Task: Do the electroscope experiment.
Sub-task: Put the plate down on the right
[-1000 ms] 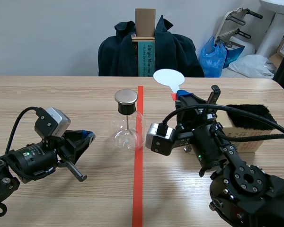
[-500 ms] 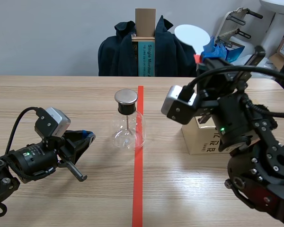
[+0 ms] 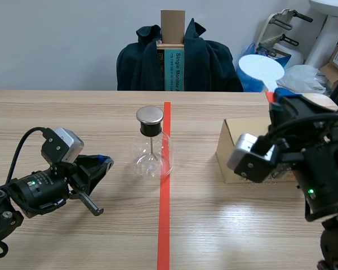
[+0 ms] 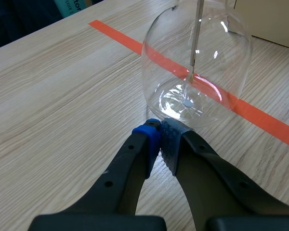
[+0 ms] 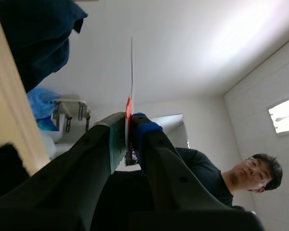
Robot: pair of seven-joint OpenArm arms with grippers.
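Left hand (image 3: 101, 163) sits low on the worktop (image 3: 101, 242), left of the tape line (image 3: 164, 225). It's clenched on nothing: the 2 fingers (image 4: 149, 139) meet pad to pad, tips just beside the base of the flask (image 3: 152, 154). Can't tell if they touch the glass. Flask stands upright mid-worktop with its right side over the tape line. It has a round metal cap (image 3: 149, 115) on a dark stopper, and a thin rod (image 4: 197, 29) hangs down inside the clear bulb. Right arm comes in from the right and is raised, with the right hand (image 3: 275, 97) above the cardboard box (image 3: 230, 140) and well apart from the flask. Right hand is grasping the paddle (image 3: 261, 68): the pads clamp its red handle and the white round disc sticks up past the fingertips. In the right wrist view the paddle is edge-on, a thin line between the 2 fingers. Box stands on the worktop right of the tape line, its right part hidden behind the right arm. Behind the worktop there's 1 chair with a dark jacket (image 3: 135, 67) draped over it. A person (image 5: 207, 183) shows beyond the right hand in the right wrist view.
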